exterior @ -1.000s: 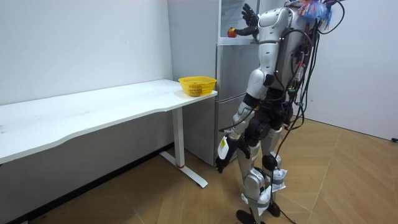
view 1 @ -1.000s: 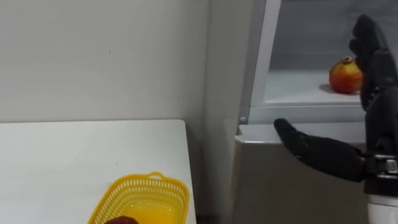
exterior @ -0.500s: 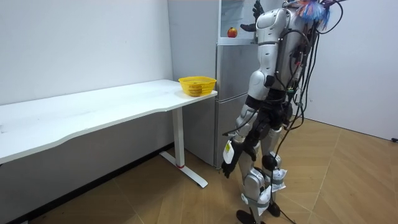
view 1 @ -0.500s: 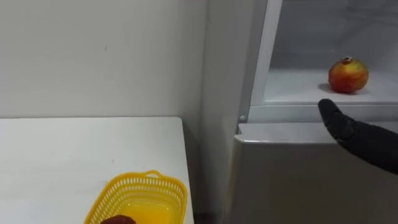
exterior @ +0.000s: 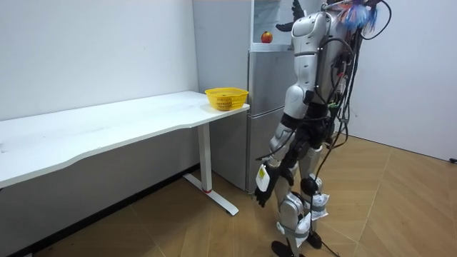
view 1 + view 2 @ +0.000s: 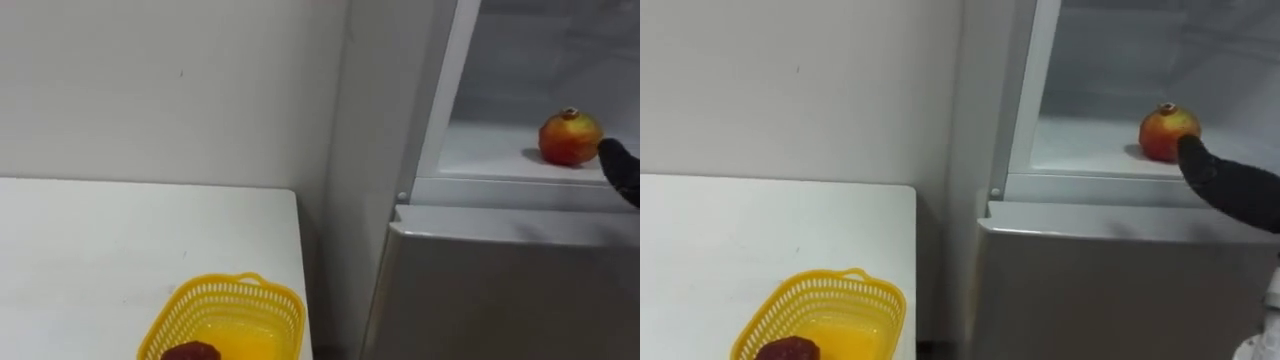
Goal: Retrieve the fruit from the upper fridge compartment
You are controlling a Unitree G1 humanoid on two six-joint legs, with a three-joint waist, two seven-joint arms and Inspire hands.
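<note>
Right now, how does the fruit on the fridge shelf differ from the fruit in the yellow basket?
Colour: the pomegranate is orange-red, the basket fruit darker red. The pomegranate has the right hand close beside it; the basket fruit has none near. Both rest unheld.

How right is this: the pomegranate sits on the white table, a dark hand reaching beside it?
Wrong place: the pomegranate sits on the upper fridge shelf, not the table, as the right eye view shows. The right hand does reach beside it.
</note>
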